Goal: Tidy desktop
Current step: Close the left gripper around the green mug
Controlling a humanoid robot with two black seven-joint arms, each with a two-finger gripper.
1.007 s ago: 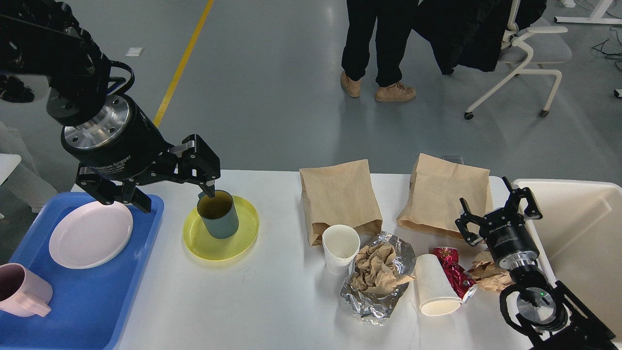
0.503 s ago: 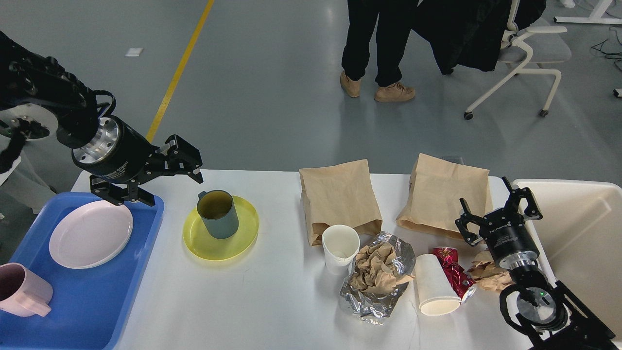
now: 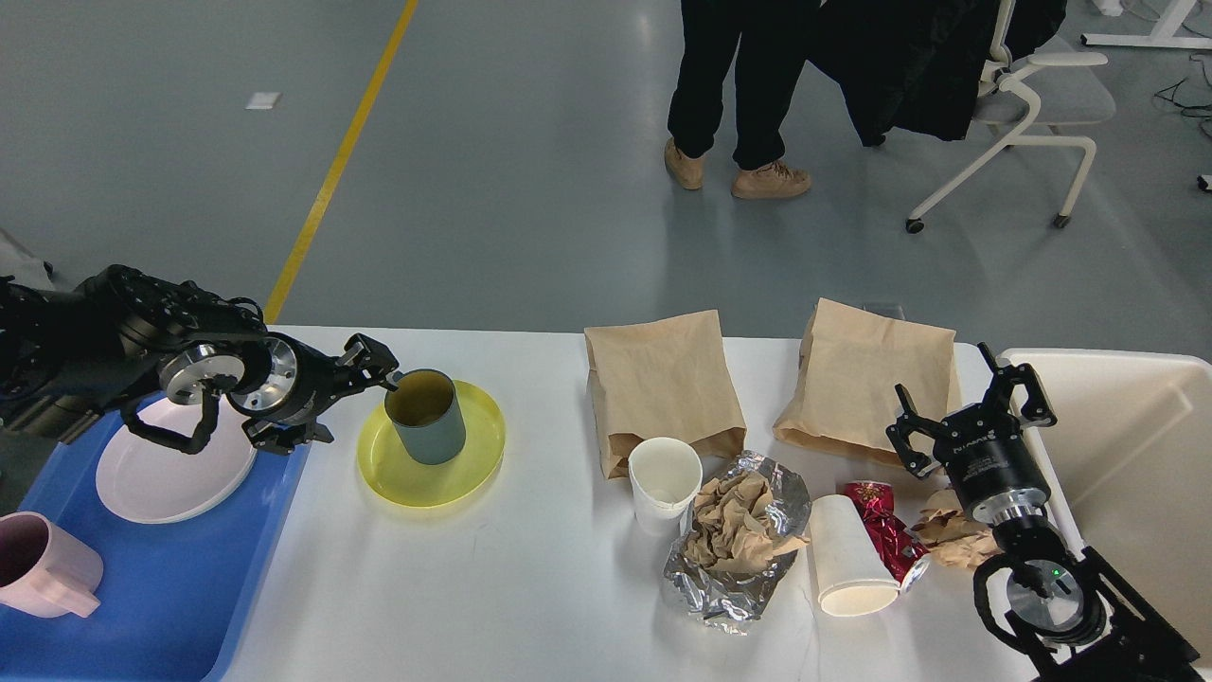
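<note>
Table (image 3: pixel 530 606): left hand (image 3: pixel 352 398) spread wide beside green mug (image 3: pixel 426 417) on yellow plate (image 3: pixel 464 469); right hand (image 3: pixel 971 412) spread wide, empty.

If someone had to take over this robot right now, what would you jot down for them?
Left gripper: open, empty, low beside the green mug, one fingertip at its handle.
Right gripper: open, empty, above the crumpled paper near the cream bin.
On the desktop: mug on the yellow plate, two paper bags, two paper cups, foil with paper, a red wrapper.
Done: white plate and pink mug sit in the blue tray.
Left: probably mug and yellow plate to the tray, rubbish to the bin.
</note>
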